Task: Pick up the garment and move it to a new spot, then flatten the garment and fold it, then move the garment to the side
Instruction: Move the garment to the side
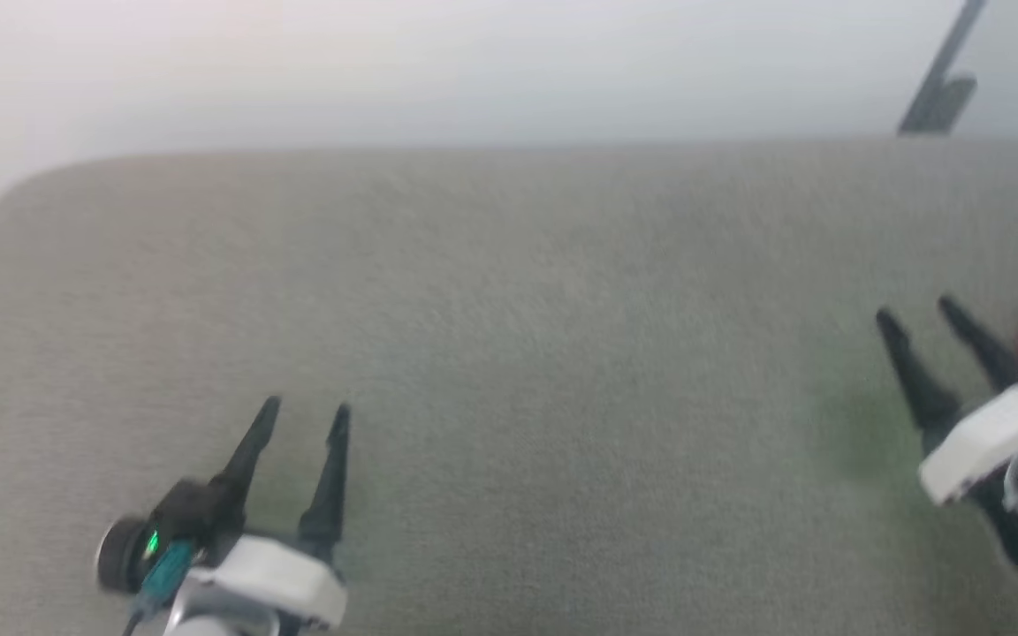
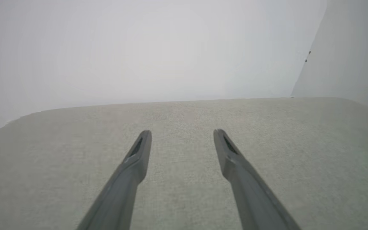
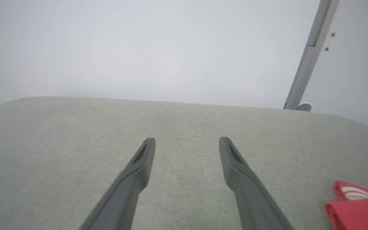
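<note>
Grippers hover low over the grey upholstered surface (image 1: 509,353), fingers pointing toward its far edge: left gripper (image 1: 307,406) near the front-left corner, right gripper (image 1: 915,309) by the right edge. Right wrist view resolves the crumpled bright-red cloth garment (image 3: 356,207), white-striped, lying at the right edge, untouched. Both jaws are spread wide and hold nothing.

Readable markings: none.
I can make out no text, label, brand or number in any of my three views; the head view is blurred.
</note>
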Controlling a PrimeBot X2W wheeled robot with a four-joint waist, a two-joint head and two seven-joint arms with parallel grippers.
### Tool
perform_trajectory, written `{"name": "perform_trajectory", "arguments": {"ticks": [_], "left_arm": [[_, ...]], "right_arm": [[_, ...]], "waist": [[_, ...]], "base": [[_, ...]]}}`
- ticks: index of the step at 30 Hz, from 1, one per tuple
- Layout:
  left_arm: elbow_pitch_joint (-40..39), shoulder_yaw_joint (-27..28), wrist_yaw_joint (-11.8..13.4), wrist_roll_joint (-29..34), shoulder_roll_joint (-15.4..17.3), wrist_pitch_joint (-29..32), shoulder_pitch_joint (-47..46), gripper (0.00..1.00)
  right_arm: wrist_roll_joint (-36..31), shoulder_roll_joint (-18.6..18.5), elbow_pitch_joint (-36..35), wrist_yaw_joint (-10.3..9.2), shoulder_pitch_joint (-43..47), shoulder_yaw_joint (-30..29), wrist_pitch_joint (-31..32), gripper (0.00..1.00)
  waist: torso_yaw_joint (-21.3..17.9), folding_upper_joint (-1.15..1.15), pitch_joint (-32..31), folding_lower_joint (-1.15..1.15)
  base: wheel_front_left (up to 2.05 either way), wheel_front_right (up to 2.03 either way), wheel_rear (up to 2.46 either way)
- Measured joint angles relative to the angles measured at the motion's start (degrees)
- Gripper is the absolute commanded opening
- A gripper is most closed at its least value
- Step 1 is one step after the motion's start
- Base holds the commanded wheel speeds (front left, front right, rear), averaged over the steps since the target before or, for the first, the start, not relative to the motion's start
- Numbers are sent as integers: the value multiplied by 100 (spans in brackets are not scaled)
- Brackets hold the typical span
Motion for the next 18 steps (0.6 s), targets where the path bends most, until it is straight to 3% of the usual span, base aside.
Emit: {"name": "perform_trajectory", "arguments": {"ticks": [8,18], "left_arm": [[45,389,-24,-14,-125,0,632,100],[-130,535,-27,-12,-171,0,972,100]], "right_arm": [[-793,622,-771,0,1332,-942,0,100],[-1405,996,-1543,-1,2269,-1917,-3,100]], "waist": [[382,0,-766,0],[545,0,-1053,0]], "base": [[0,0,0],[0,0,0]]}}
